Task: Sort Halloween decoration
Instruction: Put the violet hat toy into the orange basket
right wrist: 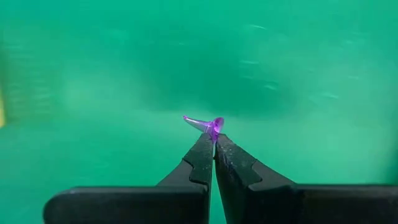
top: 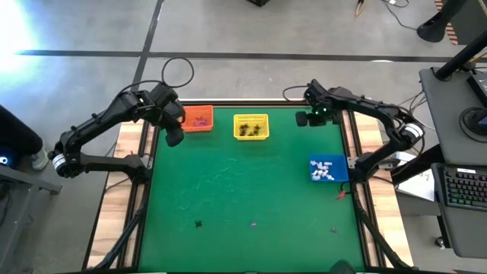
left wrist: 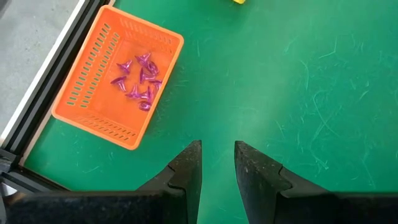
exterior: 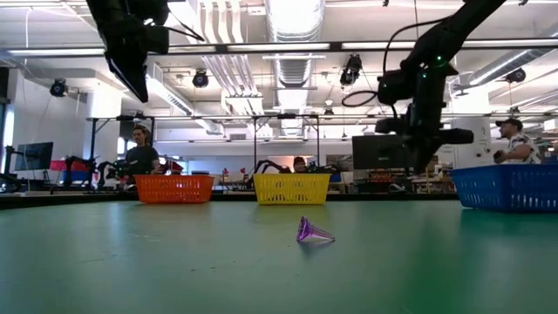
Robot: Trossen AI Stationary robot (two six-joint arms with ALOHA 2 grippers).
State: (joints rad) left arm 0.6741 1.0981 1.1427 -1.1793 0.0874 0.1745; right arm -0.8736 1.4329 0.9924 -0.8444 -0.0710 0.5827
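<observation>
My right gripper [right wrist: 214, 139] is shut on a tiny purple cone-shaped trinket [right wrist: 205, 123], up in the air over the green mat's far right part [top: 304, 119]. My left gripper [left wrist: 217, 155] hangs open and empty beside the orange basket [left wrist: 115, 81], which holds several purple trinkets [left wrist: 140, 84]. The yellow basket [top: 251, 127] holds dark trinkets, and the blue basket [top: 327, 169] holds white ones. One purple trinket [exterior: 312, 232] lies on its side on the mat, and a black one [top: 198, 223] lies near the front edge. My right gripper pinches the purple trinket's wide end [right wrist: 216, 126] between its two fingertips [right wrist: 203, 144]. The fingers point steeply down at the mat. The trinket is lifted clear and lies sideways, with its pointed end [right wrist: 186, 117] sticking out to one side.
The orange and yellow baskets stand along the mat's far edge and the blue one at its right edge. A small trinket [top: 333, 229] lies near the front right. The middle of the green mat [top: 243, 183] is bare. People and workbenches show beyond the table.
</observation>
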